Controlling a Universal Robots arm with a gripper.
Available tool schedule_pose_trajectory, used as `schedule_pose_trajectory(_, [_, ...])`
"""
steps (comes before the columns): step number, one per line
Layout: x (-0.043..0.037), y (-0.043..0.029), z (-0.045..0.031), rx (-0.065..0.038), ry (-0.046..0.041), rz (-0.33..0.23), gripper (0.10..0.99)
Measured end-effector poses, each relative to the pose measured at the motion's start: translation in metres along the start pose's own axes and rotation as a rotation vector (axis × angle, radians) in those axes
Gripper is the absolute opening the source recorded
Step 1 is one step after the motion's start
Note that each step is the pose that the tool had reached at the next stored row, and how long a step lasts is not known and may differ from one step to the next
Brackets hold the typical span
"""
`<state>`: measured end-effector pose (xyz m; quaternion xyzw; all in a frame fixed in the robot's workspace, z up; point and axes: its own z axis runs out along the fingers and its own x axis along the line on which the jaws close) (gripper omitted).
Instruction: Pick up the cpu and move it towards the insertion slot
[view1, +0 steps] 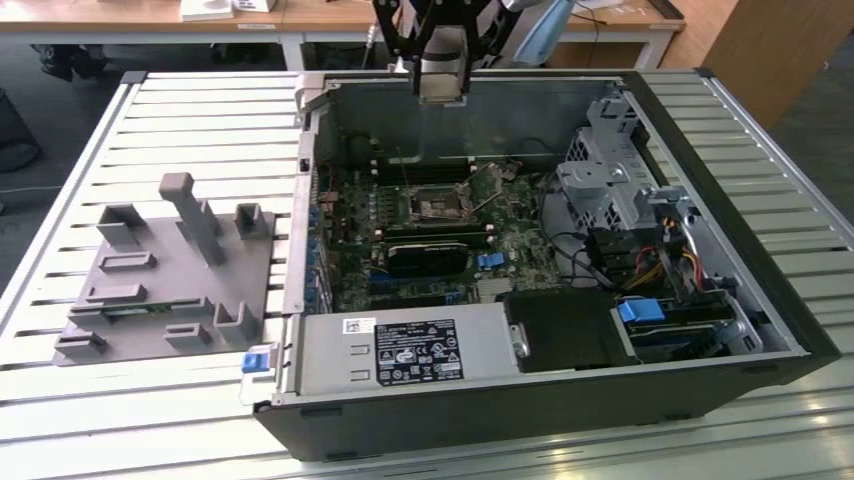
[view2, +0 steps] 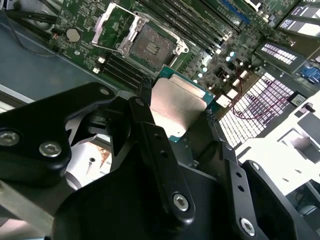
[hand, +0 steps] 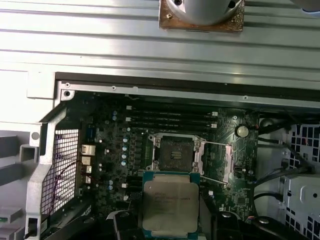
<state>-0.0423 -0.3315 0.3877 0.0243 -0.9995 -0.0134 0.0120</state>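
Overhead, pincer (view2: 176, 107) clamping cpu (hand: 170, 203), insertion slot (hand: 175, 153) open below

Exterior high, oblique; wrists high beside insertion slot (hand: 173, 154)

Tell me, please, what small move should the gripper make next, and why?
Probably a short shift toward the slot. The gripper holds the cpu above the board, beside the open slot and not yet over it, in both wrist views.

slot (hand: 176, 154): open from above | lever (hand: 216, 161) stood beside | drive cage (view1: 607, 185) stood well apart
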Motion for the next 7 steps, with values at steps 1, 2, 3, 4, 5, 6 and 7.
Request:
schedule_pose_trajectory(1, [-0.0001,0.0,0.0,0.0,0.0001,0.0,0.541])
schedule_pose_trajectory(2, [-0.0001,0.0,0.0,0.0,0.0,0.0,0.541])
schedule_pose_trajectory(3, [-0.0002,0.0,0.0,0.0,0.0001,0.0,0.541])
schedule_pose_trajectory(4, [-0.0002,0.0,0.0,0.0,0.0001,0.0,0.541])
schedule_pose_trajectory(5, [-0.0002,0.0,0.0,0.0,0.0001,0.0,0.541])
schedule_pose_trajectory(6, [-0.0002,0.0,0.0,0.0,0.0001,0.0,0.541])
schedule_pose_trajectory(7, [-0.0002,0.0,0.0,0.0,0.0001,0.0,0.541])
